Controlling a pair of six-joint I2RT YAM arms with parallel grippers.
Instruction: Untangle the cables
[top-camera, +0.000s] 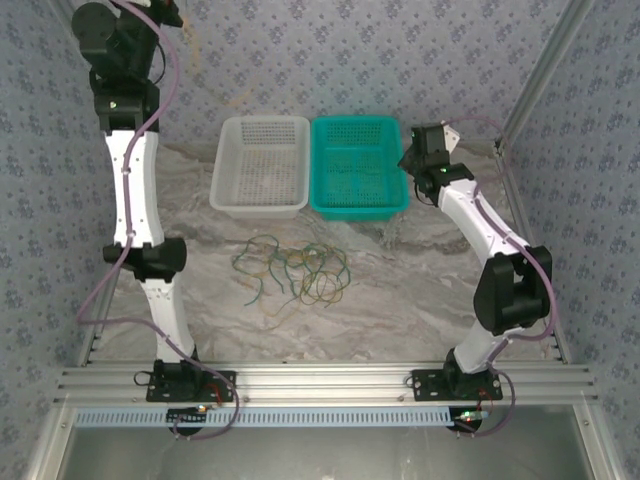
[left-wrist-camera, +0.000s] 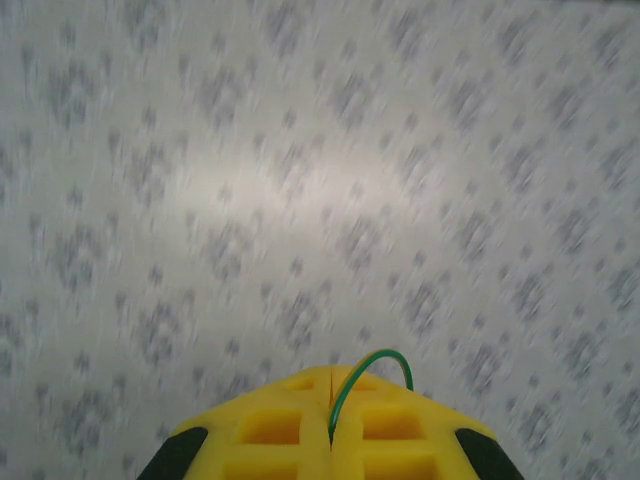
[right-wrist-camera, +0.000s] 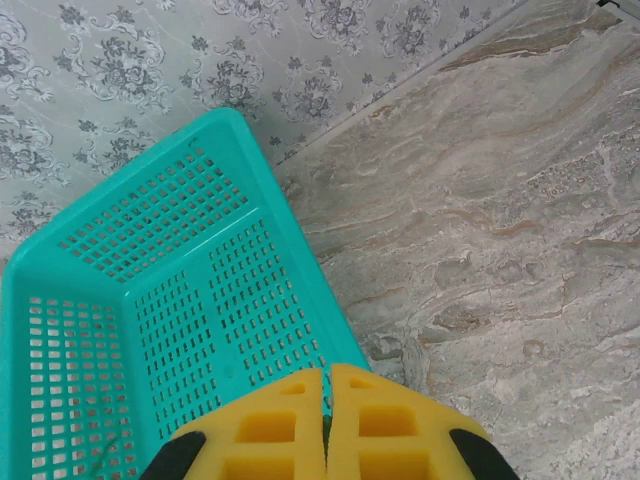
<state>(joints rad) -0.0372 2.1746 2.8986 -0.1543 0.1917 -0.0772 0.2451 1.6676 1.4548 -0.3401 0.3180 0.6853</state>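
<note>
Top external view: the cables (top-camera: 290, 270), a loose tangle of dark green and yellow-tan loops, lie on the marbled table (top-camera: 420, 290) midway between the two arms, nearer the bases than the white basket (top-camera: 258, 165) and teal basket (top-camera: 360, 165). The tangle spreads widest from left to right.

The right gripper (right-wrist-camera: 327, 372), its yellow jaws pressed together on a dark green cable, hovers over the teal basket's right edge. The tangle lies toward the bases and to the left of it, and this looks like the nearer arm.

The left gripper (left-wrist-camera: 330, 375) is raised toward the patterned wall, jaws closed on one green cable (left-wrist-camera: 383, 353) that arches out between them.

No brand, label or writing is legible.
</note>
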